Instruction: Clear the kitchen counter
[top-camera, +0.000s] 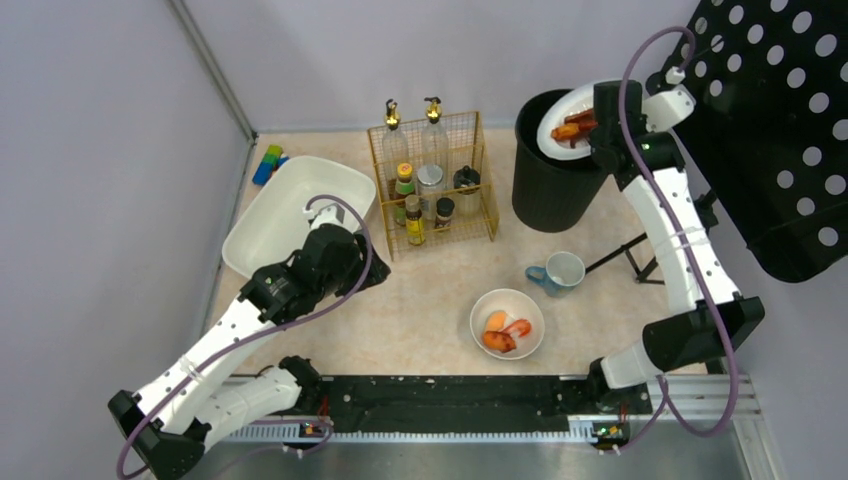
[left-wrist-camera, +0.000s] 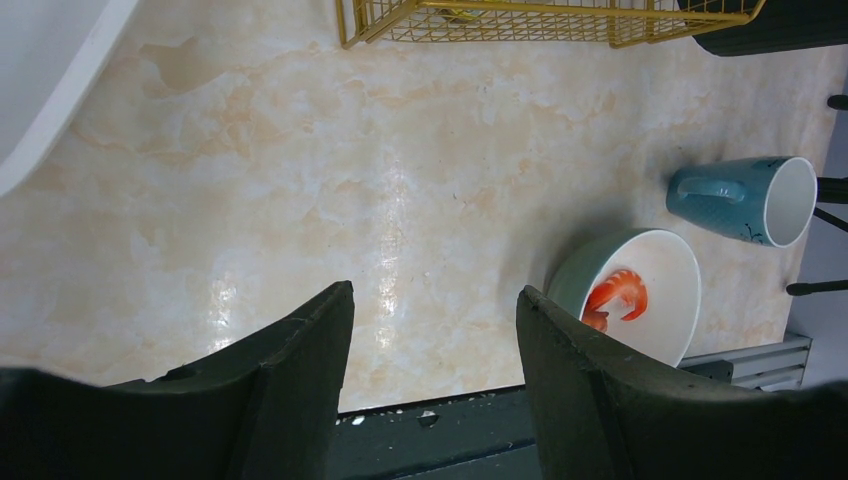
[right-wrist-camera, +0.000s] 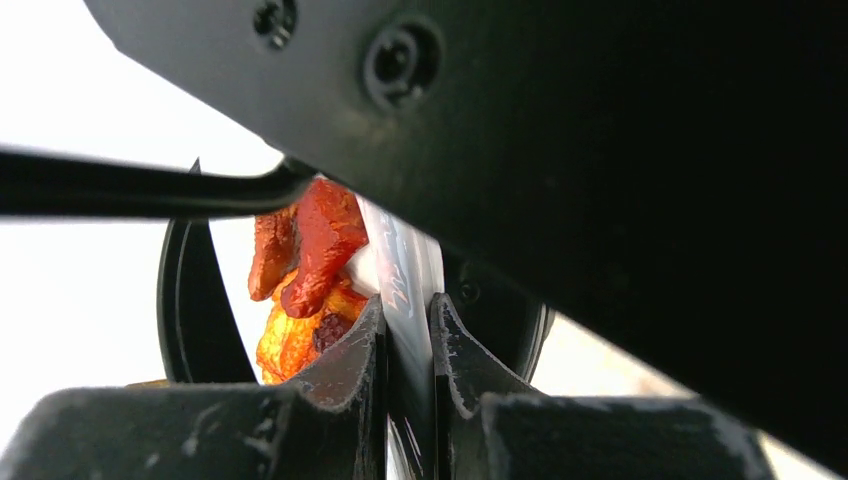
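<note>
Now, right gripper (right-wrist-camera: 405, 318) pinching the plate (top-camera: 556, 137), we tilted it over the upper-right bin (top-camera: 545, 195), left gripper (left-wrist-camera: 435, 300) open; steeper tilt probably needed next.

Left arm (top-camera: 225, 340), white links with black joints: rooted at the near left, elbow folded low, forearm angled forward and inward. Left gripper (left-wrist-camera: 435, 295) points downward; its two black fingers (left-wrist-camera: 300, 360) stand parted with nothing between them.

Right arm (top-camera: 685, 250), same build: stretched far forward from the near right, wrist raised high. Right gripper (right-wrist-camera: 405, 315) is pinched tight on the rim of a tilted white round plate (right-wrist-camera: 400, 255), one finger on each face.
</note>
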